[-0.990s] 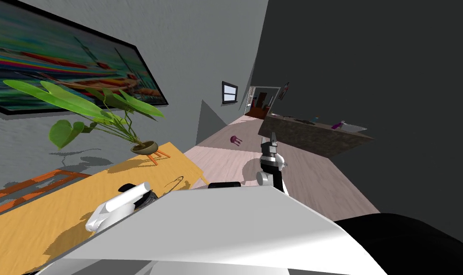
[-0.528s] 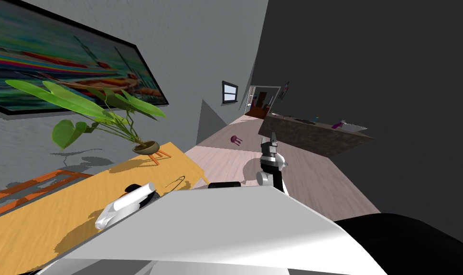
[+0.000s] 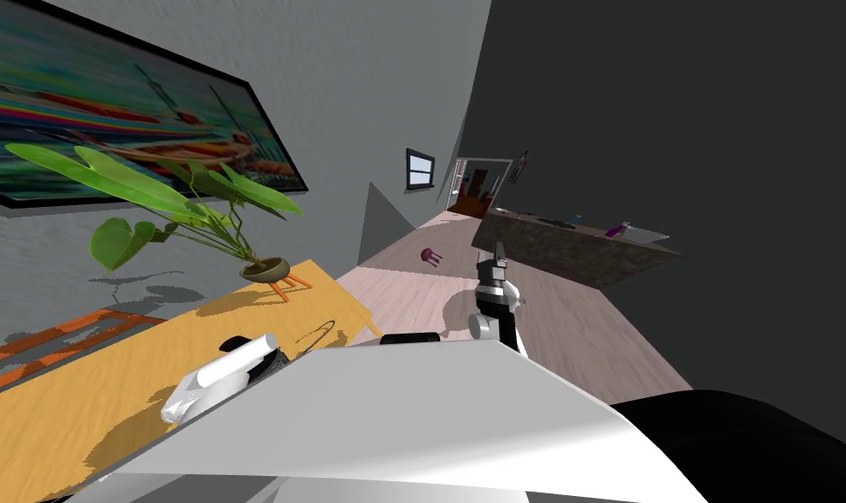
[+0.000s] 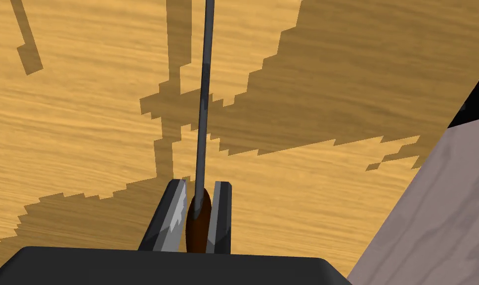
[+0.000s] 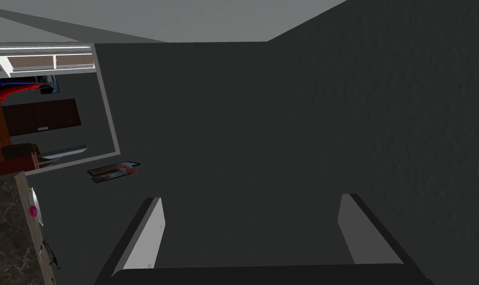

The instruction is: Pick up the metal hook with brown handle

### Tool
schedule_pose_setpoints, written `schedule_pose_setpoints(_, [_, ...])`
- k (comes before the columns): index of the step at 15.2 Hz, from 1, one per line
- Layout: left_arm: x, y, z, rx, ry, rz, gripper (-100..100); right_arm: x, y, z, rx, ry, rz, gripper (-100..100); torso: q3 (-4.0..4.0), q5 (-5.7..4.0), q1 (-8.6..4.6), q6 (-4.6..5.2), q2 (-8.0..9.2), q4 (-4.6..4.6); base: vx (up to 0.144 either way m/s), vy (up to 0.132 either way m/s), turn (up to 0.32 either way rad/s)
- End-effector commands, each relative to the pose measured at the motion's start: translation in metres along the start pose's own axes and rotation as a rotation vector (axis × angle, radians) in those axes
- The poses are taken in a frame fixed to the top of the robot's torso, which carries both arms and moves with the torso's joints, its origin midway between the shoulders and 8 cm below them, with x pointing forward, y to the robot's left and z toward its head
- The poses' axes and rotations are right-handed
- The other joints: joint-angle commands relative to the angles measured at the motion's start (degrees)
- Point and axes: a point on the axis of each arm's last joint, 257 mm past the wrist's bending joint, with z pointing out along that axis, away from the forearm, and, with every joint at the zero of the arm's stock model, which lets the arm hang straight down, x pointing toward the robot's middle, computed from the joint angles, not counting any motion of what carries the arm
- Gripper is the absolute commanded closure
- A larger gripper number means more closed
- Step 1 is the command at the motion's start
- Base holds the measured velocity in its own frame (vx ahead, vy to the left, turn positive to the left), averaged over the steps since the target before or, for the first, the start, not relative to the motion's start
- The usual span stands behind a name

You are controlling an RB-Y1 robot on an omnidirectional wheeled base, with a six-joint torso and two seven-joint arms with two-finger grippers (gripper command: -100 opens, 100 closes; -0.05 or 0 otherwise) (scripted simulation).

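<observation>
The left gripper (image 4: 199, 187) has its jaws clamped on the brown handle (image 4: 197, 232) of the metal hook (image 4: 203, 99), pressing it from both sides. The thin grey shaft runs straight out from between them over the yellow wooden counter (image 4: 85, 123), near its edge; whether it touches the wood I cannot tell. The right gripper (image 5: 250, 199) is raised over the floor (image 3: 412, 297), jaws wide apart.

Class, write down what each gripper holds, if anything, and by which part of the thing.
The left gripper holds the thin grey metal hook by its dark brown handle, fingers pressing both sides. The right gripper is open and holds nothing.
</observation>
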Motion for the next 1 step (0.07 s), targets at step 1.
schedule_pose_setpoints(1, [0.0000,0.0000,0.0000,0.000,0.000,0.000,100,0.0000,0.0000,0.0000,0.000,0.000,0.000,0,0.00,0.00,0.00,0.00,0.00,0.00,0.006,-0.029,0.004])
